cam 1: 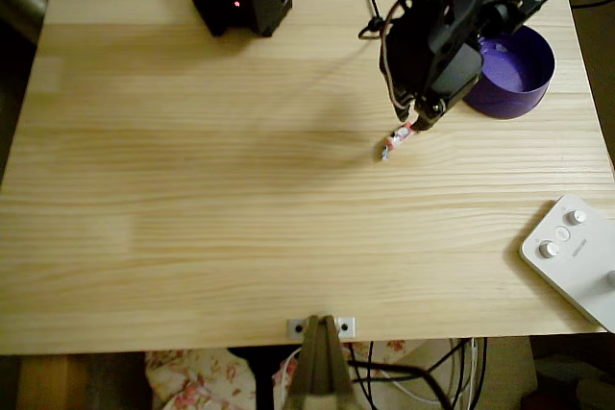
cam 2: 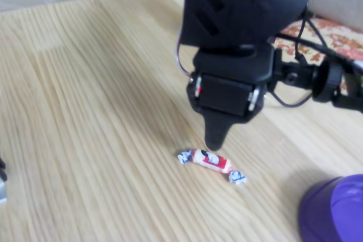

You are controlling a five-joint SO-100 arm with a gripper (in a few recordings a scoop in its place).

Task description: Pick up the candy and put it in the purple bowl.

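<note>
Candy in a red-and-white wrapper with twisted blue-and-white ends (cam 2: 211, 164) lies on the pale wooden surface (cam 1: 192, 189), directly beneath the black fingers (cam 2: 215, 138); they are slightly parted. Step: approach before grasp, which calls for straddling the sweet. The overhead view adds the whole glossy purple plastic bowl (cam 1: 519, 84), nearby.

No legible text, number or brand appears: the candy (cam 2: 212, 161) wrapper carries red-and-white print too blurred to read, and the white box (cam 1: 579, 258) shows what may be a faint label beside its knobs, unreadable.
</note>
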